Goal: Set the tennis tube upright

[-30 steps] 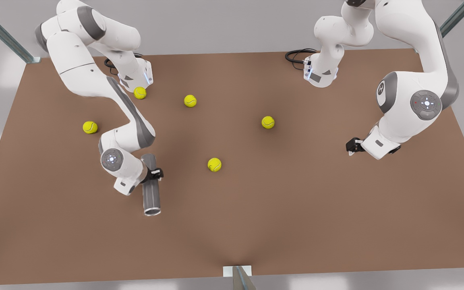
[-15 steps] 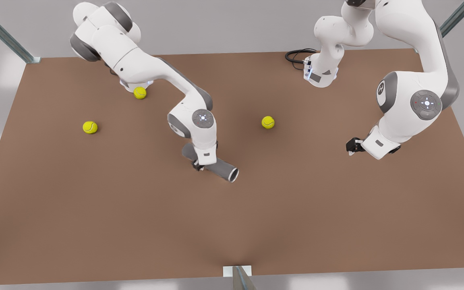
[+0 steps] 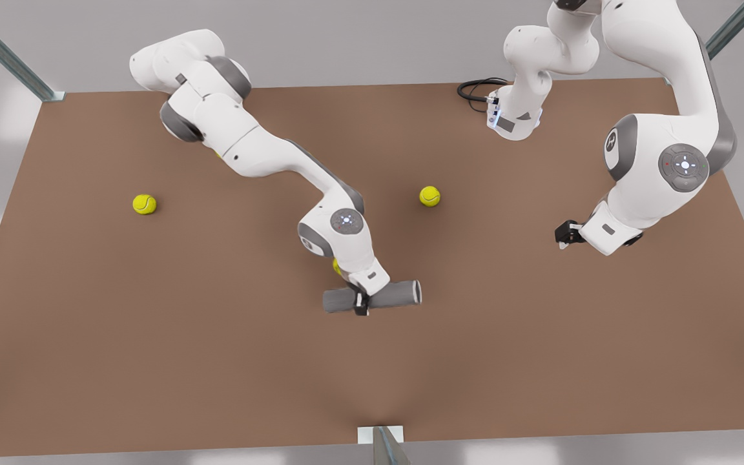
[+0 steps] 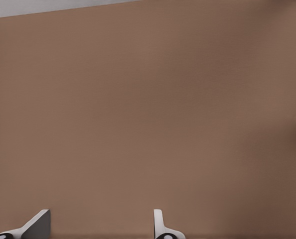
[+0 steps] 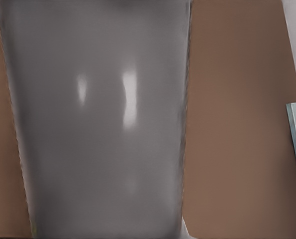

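Observation:
The tennis tube (image 3: 394,295) is a dark grey cylinder held level over the table's middle, lying across the front view with its lighter rim toward that view's right. My right gripper (image 3: 360,302), on the arm reaching in from the front view's left, is shut on the tube near its middle. In the right wrist view the tennis tube (image 5: 98,124) is seen close up with two glints on its wall. My left gripper (image 3: 562,234) waits at the front view's right, well apart from the tube. Its fingers (image 4: 38,224) stand open over bare table.
Yellow-green tennis balls lie on the brown table (image 3: 152,336): one at the left (image 3: 144,204), one past the middle (image 3: 429,196), one half hidden behind the right arm (image 3: 335,265). A metal bracket (image 3: 378,436) sits at the near edge, a black cable (image 3: 475,87) at the back.
The right arm swung the tube from the front view's left to the table's middle, turning it from pointing at the near edge to lying crosswise. The left arm has not moved.

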`<control>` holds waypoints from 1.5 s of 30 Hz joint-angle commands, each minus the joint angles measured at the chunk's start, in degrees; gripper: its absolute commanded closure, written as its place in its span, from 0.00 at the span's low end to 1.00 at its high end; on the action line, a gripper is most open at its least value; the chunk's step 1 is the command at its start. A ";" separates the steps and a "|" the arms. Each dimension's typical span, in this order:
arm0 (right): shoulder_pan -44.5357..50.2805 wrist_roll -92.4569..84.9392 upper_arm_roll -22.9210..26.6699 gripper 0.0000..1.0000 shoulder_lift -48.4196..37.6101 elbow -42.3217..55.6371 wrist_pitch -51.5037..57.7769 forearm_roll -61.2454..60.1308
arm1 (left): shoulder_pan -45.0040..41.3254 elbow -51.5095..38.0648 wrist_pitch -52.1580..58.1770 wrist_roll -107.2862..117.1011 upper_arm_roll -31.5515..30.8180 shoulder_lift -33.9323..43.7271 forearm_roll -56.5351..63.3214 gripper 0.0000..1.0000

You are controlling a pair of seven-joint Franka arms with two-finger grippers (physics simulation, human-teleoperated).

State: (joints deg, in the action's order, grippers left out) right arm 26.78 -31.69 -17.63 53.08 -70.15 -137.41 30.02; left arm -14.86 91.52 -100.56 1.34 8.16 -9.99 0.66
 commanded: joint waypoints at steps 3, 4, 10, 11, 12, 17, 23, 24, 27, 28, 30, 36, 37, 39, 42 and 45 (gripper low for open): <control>0.20 -36.25 0.49 0.00 1.15 0.02 -2.60 -0.23 | 0.00 -0.03 0.02 0.16 0.02 -0.03 0.05 0.00; 0.20 -36.34 0.49 0.00 1.24 -0.07 -2.60 -0.14 | 0.00 -0.03 0.02 0.16 0.02 0.06 0.05 0.00; -3.14 -36.78 -0.21 0.00 -0.87 -0.95 0.29 -0.75 | 0.00 -0.03 -0.16 0.24 0.02 -0.03 -0.13 0.00; -3.23 -36.69 -1.08 0.00 -3.59 -0.60 5.73 -4.70 | 0.09 -0.03 -0.16 1.65 0.02 -0.20 -2.84 0.00; -5.16 -36.34 -1.44 0.00 -6.31 -0.16 11.27 -11.20 | 1.32 -0.12 0.28 3.40 1.76 -3.27 -19.58 0.00; -12.27 10.84 13.85 0.00 -25.12 -4.89 30.79 -18.85 | 10.55 -0.64 0.28 -16.35 2.04 -29.20 -83.97 0.00; -25.82 35.12 8.14 0.00 -40.95 -15.81 44.50 -22.03 | 8.26 -3.19 -11.93 -34.65 -7.71 -38.17 -100.85 0.00; -25.38 37.30 8.23 0.00 -40.60 -12.56 45.29 -19.32 | 8.18 -5.03 -12.90 -34.65 -7.89 -38.26 -100.85 0.00; -26.51 38.11 8.14 0.00 -39.81 -12.02 45.47 -21.05 | 7.65 -10.22 -15.00 -35.35 -9.47 -41.87 -100.85 0.00; -27.92 37.84 8.14 0.00 -39.81 -12.02 45.47 -22.55 | 6.77 -9.87 -15.36 -35.35 -9.83 -41.78 -101.38 0.00; -28.37 37.84 8.14 0.00 -39.81 -11.67 45.47 -22.73 | 5.63 -8.29 -15.36 -35.53 -9.83 -41.78 -101.29 0.00; -28.54 37.84 8.23 0.00 -38.84 -11.32 45.03 -23.61 | 6.07 -11.36 -15.36 -34.82 -9.83 -44.50 -101.20 0.00; -28.54 37.84 8.23 0.00 -38.49 -11.32 44.94 -23.43 | 5.98 -12.68 -15.36 -34.82 -9.83 -45.47 -101.20 0.00; -28.54 37.67 8.23 0.00 -38.49 -11.32 44.86 -23.34 | 5.89 -16.90 -15.36 -34.74 -9.83 -48.19 -101.20 0.00; -28.63 37.67 8.23 0.00 -38.40 -11.32 44.68 -23.34 | 5.19 -18.49 -15.45 -34.74 -9.83 -49.42 -102.87 0.00; -28.72 37.67 8.31 0.00 -38.40 -11.23 44.59 -23.34 | 5.01 -17.35 -15.45 -35.44 -10.79 -49.51 -103.14 0.00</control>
State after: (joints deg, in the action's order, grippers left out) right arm -1.92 -5.31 -9.33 14.74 -81.43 -92.94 6.72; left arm -9.80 74.11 -115.71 -26.39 -2.38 -59.53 -101.93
